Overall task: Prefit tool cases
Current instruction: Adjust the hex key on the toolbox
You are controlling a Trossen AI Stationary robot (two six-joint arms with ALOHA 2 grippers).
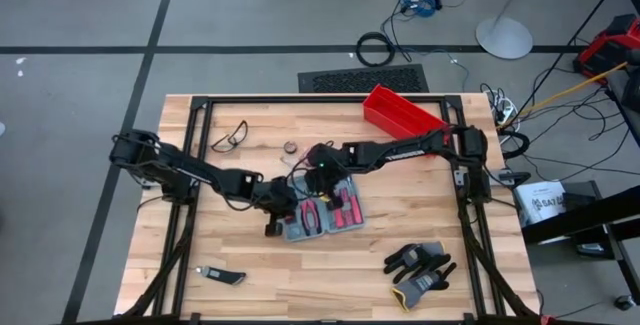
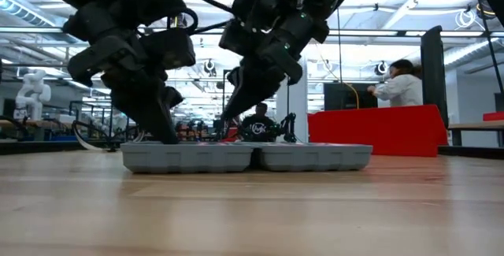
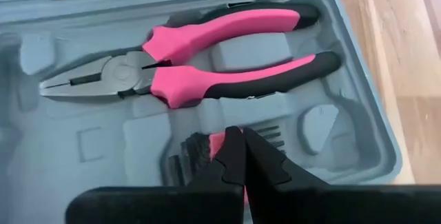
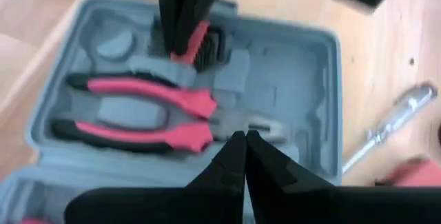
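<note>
The grey-blue tool case (image 1: 345, 227) lies open and flat on the table, both halves up; it also shows in the low view (image 2: 244, 157). Pink-handled pliers (image 3: 227, 52) lie in a slot of its left half. My left gripper (image 3: 242, 156) stands over that half's near-left part, shut on a small pink-and-black ribbed tool (image 4: 200, 45) at its slot. My right gripper (image 4: 244, 148) is shut and points down over the pliers' head (image 4: 255, 124), from the case's far side (image 1: 320, 173). My left gripper comes from above, slanting down, and has the small tool's pink part (image 3: 217, 141) at its fingertips; the shut fingers hide the place of contact. The tool sits low in the case's moulded slot, its black ribbed part (image 3: 196, 151) beside the fingers. My right gripper: I cannot tell whether it touches the pliers or the case.
A red open bin (image 1: 400, 113) stands at the far right. Safety glasses (image 1: 230, 137) lie at the far left, black gloves (image 1: 420, 265) at the near right, a small knife (image 1: 222, 276) at the near left. A clear-handled screwdriver (image 4: 393, 124) lies on the table beside the case.
</note>
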